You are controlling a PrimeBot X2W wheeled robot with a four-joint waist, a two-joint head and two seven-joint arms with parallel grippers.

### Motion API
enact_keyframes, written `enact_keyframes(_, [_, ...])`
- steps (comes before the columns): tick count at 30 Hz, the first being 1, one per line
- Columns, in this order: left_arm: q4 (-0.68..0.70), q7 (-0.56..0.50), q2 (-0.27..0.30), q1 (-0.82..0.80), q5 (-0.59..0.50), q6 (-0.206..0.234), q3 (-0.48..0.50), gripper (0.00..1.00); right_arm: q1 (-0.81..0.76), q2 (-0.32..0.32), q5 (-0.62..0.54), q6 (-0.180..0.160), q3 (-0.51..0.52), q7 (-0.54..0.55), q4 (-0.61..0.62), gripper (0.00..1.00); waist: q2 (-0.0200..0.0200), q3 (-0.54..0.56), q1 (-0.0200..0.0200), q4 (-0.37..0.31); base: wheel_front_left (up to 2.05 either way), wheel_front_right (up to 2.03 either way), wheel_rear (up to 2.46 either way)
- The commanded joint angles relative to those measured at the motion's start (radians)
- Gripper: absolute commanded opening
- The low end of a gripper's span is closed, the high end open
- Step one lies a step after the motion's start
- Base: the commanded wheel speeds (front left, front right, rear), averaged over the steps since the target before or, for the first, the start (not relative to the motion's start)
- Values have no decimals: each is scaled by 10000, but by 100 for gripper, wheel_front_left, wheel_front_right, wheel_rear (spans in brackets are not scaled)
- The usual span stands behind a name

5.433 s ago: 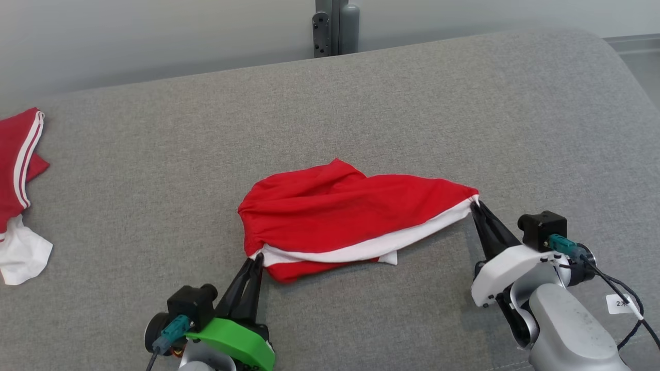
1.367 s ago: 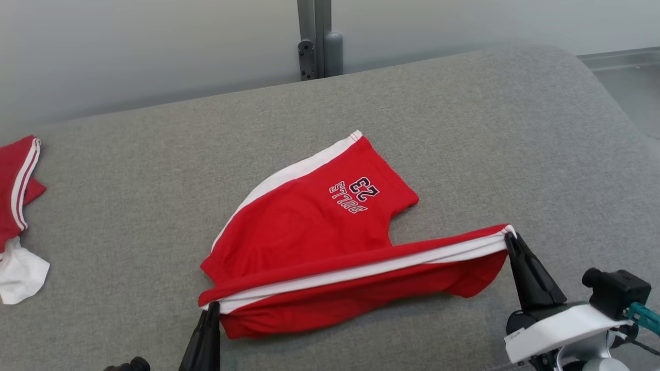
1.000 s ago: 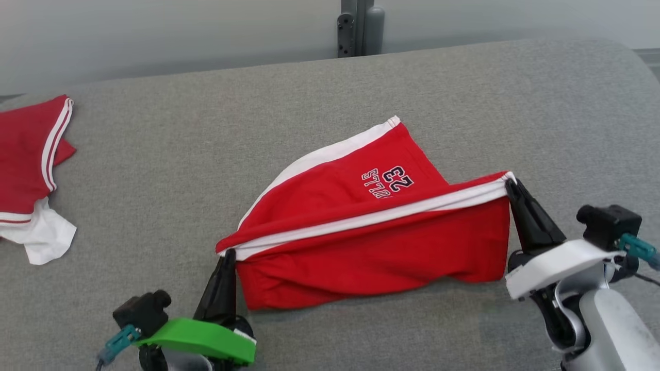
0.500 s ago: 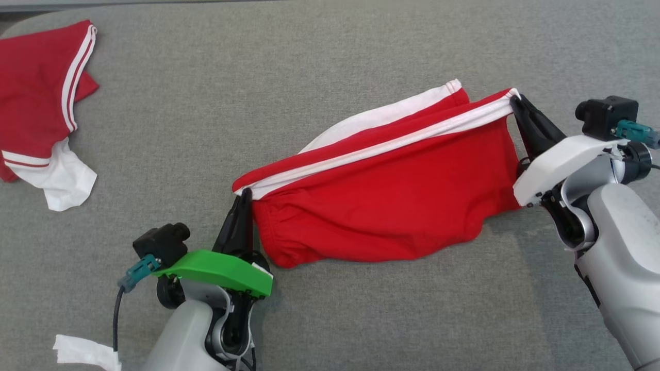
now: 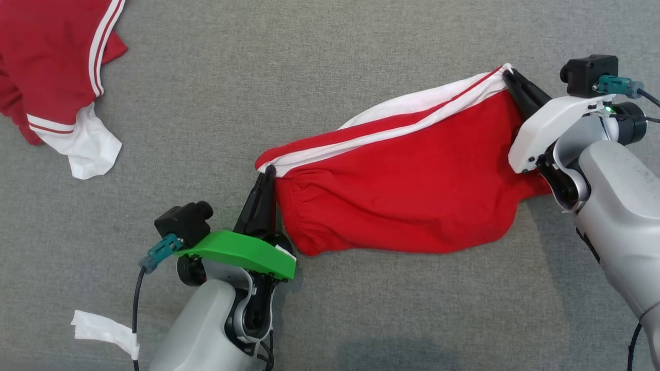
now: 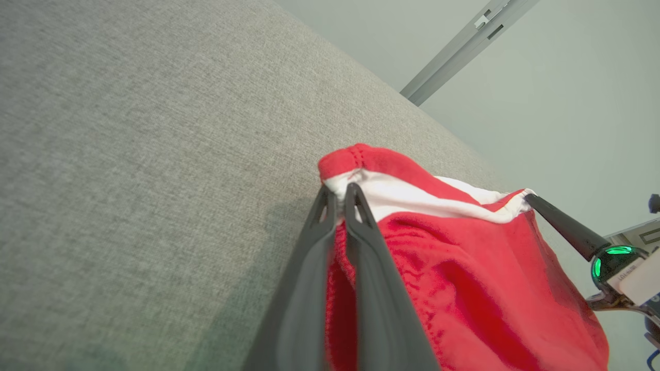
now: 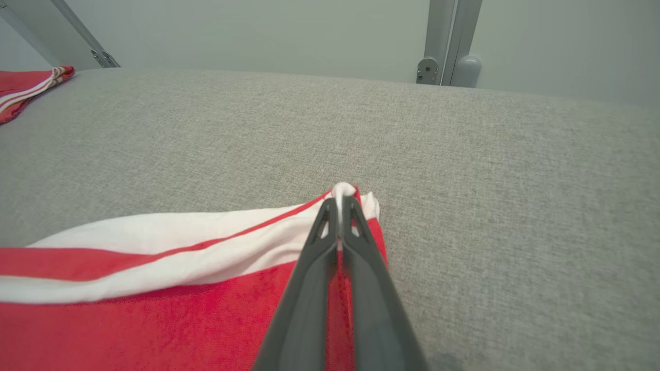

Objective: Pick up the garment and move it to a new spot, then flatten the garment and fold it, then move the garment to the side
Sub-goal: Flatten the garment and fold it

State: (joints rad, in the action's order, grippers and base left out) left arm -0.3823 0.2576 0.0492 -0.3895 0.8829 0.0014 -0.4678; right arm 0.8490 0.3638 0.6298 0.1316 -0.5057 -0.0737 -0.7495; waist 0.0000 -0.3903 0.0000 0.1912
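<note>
white tag [image 5: 103,330] on left arm's cable, no text legible; left gripper [image 5: 268,174] jaws pinched tight on the gathered white-banded corner of the red garment [image 5: 402,180]; garment stretched between both grippers over the grey padded surface [image 5: 309,62], red body sagging below the white stripe; right gripper [image 5: 508,74] jaws clamped on the opposite white-striped corner; second red-and-white garment [image 5: 56,62] far left, well apart
</note>
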Motion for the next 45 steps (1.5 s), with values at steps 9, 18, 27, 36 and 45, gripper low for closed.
enact_keyframes(9, [334, 85, 26, 193, -236, 235, 5, 11, 920, -18, 613, -17, -837, -833, -1657, 0, 0, 113, 0, 64, 0, 0, 0])
enact_keyframes(18, [958, 80, 101, 375, -1179, 163, 407, 100, 1261, 20, 1235, -17, -1396, -1328, -2093, 100, 0, 237, 0, -29, 0, 0, 0])
enact_keyframes(27, [2330, 69, 232, 1481, -2388, 148, 1361, 100, 662, 725, 2117, -17, -2258, -1271, -1437, 100, 0, 700, 0, -261, 0, 0, 0])
enact_keyframes(36, [3253, 68, 164, 2664, -2729, 252, 2609, 100, -262, 1055, 3084, -16, -3136, -658, -1034, 100, 0, 1122, 0, -128, 0, 0, 0])
enact_keyframes(45, [3349, 70, 86, 3044, -2809, 147, 2889, 100, -562, 655, 3812, -13, -3509, 436, -1924, 100, 0, 1289, 0, 285, 0, 0, 0])
